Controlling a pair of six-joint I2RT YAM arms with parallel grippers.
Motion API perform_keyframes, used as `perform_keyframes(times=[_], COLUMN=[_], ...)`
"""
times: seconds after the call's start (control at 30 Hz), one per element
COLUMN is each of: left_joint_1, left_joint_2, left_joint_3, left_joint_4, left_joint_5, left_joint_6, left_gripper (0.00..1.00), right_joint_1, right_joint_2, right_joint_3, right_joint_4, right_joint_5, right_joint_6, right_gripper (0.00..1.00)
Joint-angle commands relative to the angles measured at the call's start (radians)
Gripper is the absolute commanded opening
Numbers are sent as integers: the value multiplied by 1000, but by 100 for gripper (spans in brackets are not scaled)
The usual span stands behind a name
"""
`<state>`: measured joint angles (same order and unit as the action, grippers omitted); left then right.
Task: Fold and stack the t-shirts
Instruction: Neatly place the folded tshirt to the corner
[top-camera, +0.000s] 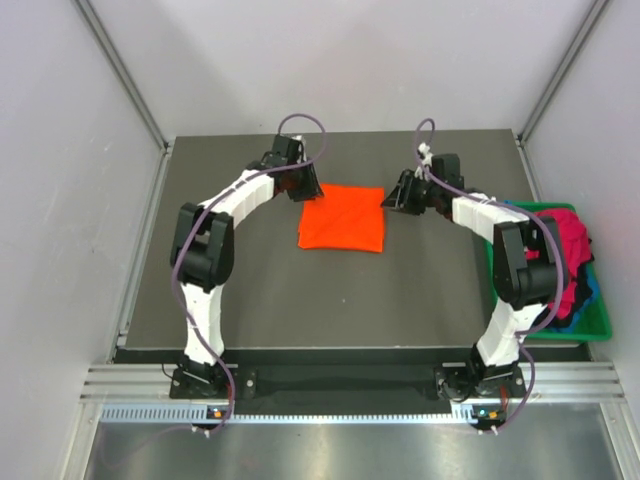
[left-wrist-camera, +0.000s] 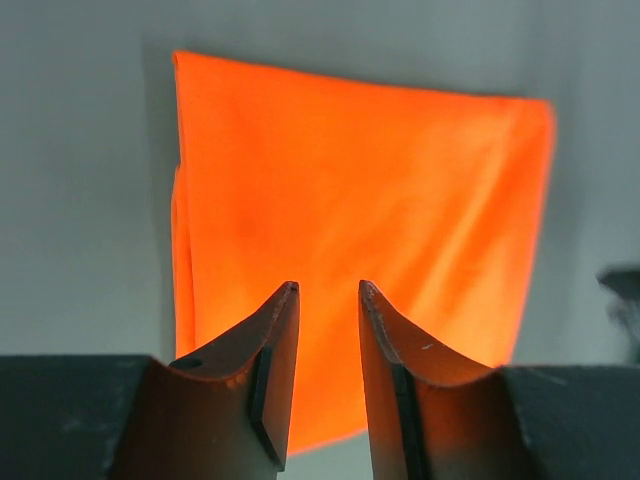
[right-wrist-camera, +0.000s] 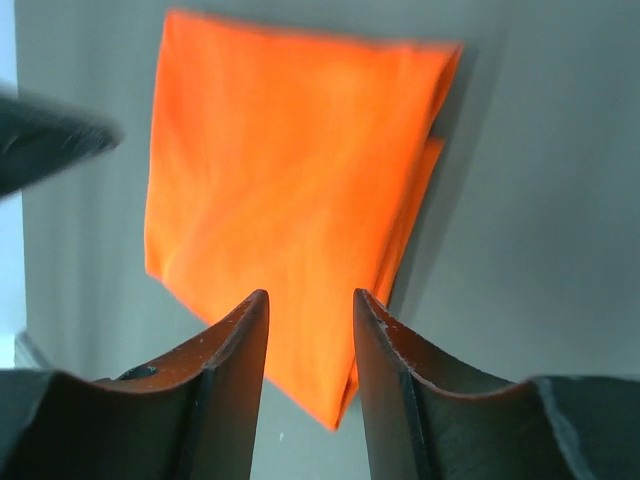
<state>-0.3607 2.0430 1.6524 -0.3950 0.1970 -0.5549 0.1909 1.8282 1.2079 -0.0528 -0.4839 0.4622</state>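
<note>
The left claw (top-camera: 307, 190) hangs just beside the upper left corner of the orange t-shirt (top-camera: 341, 218). Its two fingers are apart and nothing is between them. The shirt lies in the middle of the top view, flat on the dark table (top-camera: 300, 290), and it looks like a neat, nearly square shape. It is soft, thin cloth with only small wrinkles, and you can see layers at one folded edge. The right claw (top-camera: 398, 196) hangs near the shirt's upper right corner, and it is also apart and holding nothing. I think this fold is done, so both claws should come down to grip the shirt again and not drag the cloth, because soft cloth slides and opens easily. At the far right sits the green bin (top-camera: 600, 332), made of hard plastic with a stiff rim. The magenta-red t-shirt (top-camera: 572, 235) and the blue t-shirt (top-camera: 590, 288) are bunched up inside it. The right claw is closest, so it could pinch one edge there later.
</note>
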Motion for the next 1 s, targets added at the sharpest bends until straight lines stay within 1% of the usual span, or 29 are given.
perform_keyframes(times=[0.0, 0.07, 0.13, 0.2, 0.27, 0.3, 0.37, 0.5, 0.63, 0.67, 0.73, 0.77, 0.83, 0.87, 0.97], left_joint_1=[3, 5, 9, 12, 16, 17, 23, 40, 46, 46, 45, 45, 45, 46, 52], left_joint_2=[97, 127, 166, 196, 216, 232, 238, 226, 178, 146, 103, 80, 11, -25, -50], left_joint_3=[78, 115, 130, 138, 152, 170, 170, 179, 236, 239, 224, 172, 103, 21, -60], left_joint_4=[59, 61, 74, 94, 81, 70, 64, 61, -22, -42, -97, -103, -93, -81, -54], left_joint_5=[42, 32, 4, -4, -25, -57, -73, -62, -51, -51, -57, -54, -51, -38, 7], left_joint_6=[71, 92, 93, 81, 76, 75, 75, 72, 81, 88, 99, 116, 134, 159, 199], left_gripper=[35, 35, 35, 35, 35, 35, 35, 35, 37, 38, 38, 40, 46, 49, 50], right_joint_1=[45, 71, 84, 93, 94, 96, 99, 99, 102, 102, 101, 99, 97, 97, 97], right_joint_2=[-47, -40, -27, 2, 19, 17, 10, -9, -61, -69, -76, -73, -57, -55, -90], right_joint_3=[-73, -103, -119, -137, -152, -157, -168, -166, -145, -125, -102, -75, -39, -15, -30], right_joint_4=[2, 27, 21, 15, 5, -1, -13, -41, -65, -73, -99, -108, -148, -160, -154], right_joint_5=[-79, -96, -78, -13, 28, 47, 95, 108, 97, 103, 111, 117, 117, 111, 100], right_joint_6=[-22, -25, -37, -33, -28, -30, -45, -56, -57, -59, -68, -72, -79, -79, -74], right_gripper=[40, 40, 39, 37, 33, 32, 32, 31, 35, 36, 40, 40, 42, 42, 43])
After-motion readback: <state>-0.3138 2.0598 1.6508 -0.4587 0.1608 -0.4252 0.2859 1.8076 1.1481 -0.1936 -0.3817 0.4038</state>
